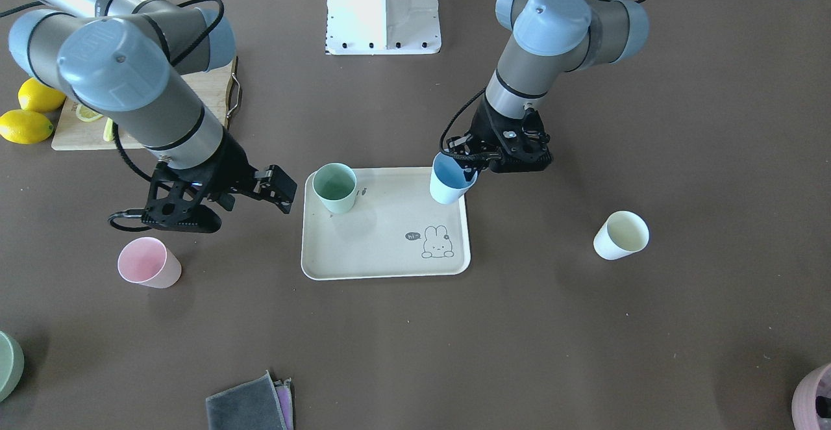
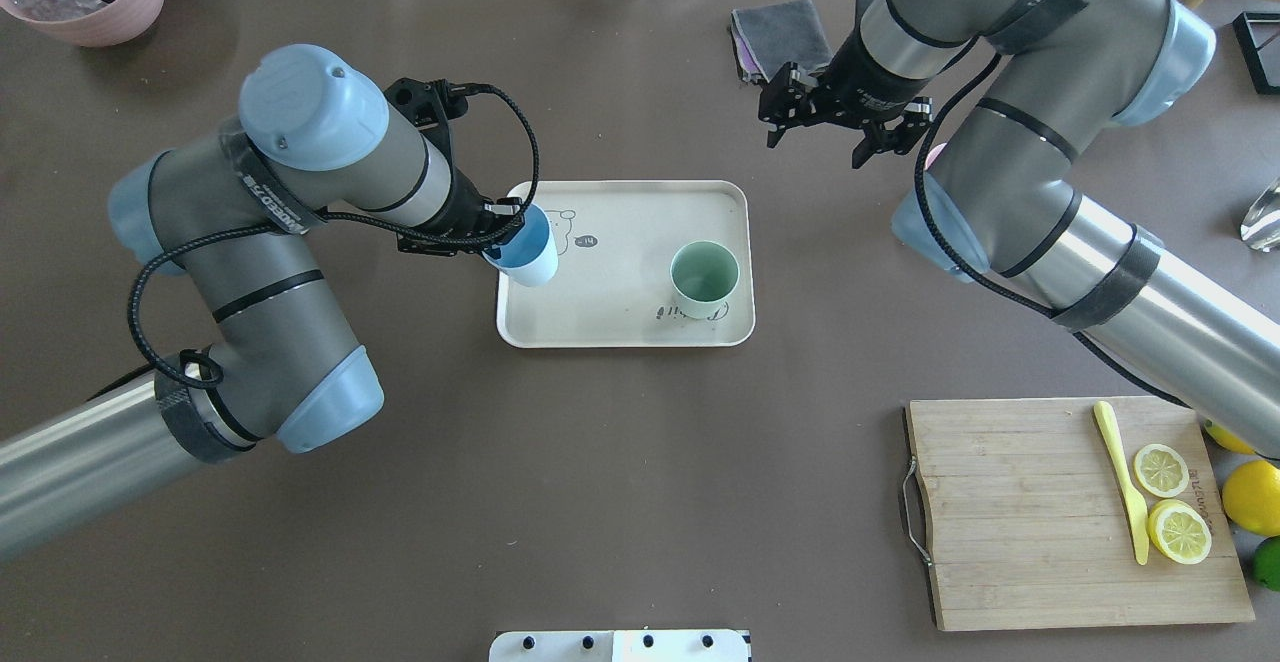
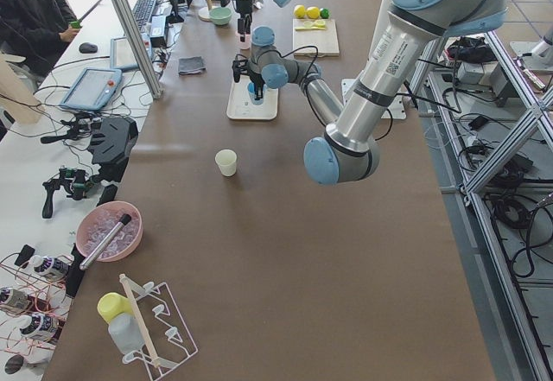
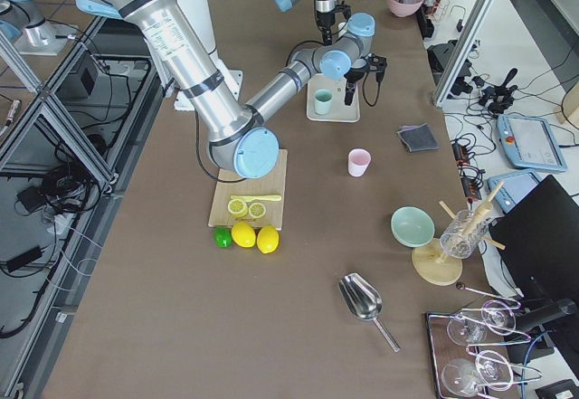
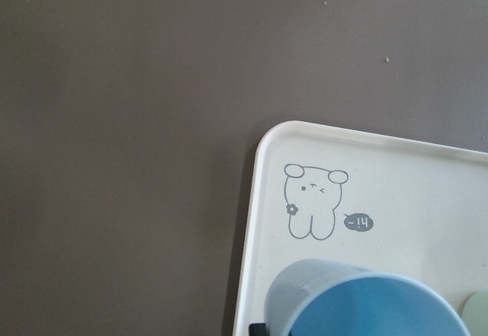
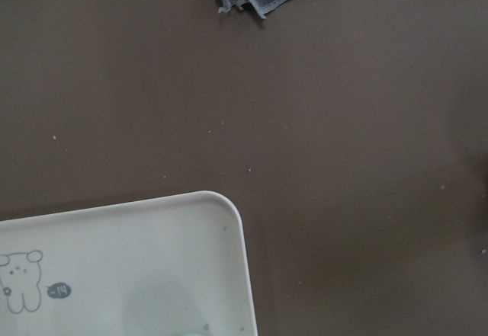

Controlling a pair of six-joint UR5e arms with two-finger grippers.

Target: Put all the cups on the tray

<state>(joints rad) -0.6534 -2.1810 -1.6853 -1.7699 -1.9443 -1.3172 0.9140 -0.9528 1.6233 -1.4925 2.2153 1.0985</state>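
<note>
The beige tray (image 1: 380,251), rounded at the corners with a bunny drawing, lies flat on the table. The mint green cup (image 1: 334,188) stands upright on it, in the corner near the robot on its right. The blue cup (image 1: 449,183) hangs slightly tilted over the tray's left edge, clamped in the left gripper (image 1: 462,159). The pink cup (image 1: 149,262) stands upright on the table well right of the tray, and the cream cup (image 1: 621,235) well left.
</note>
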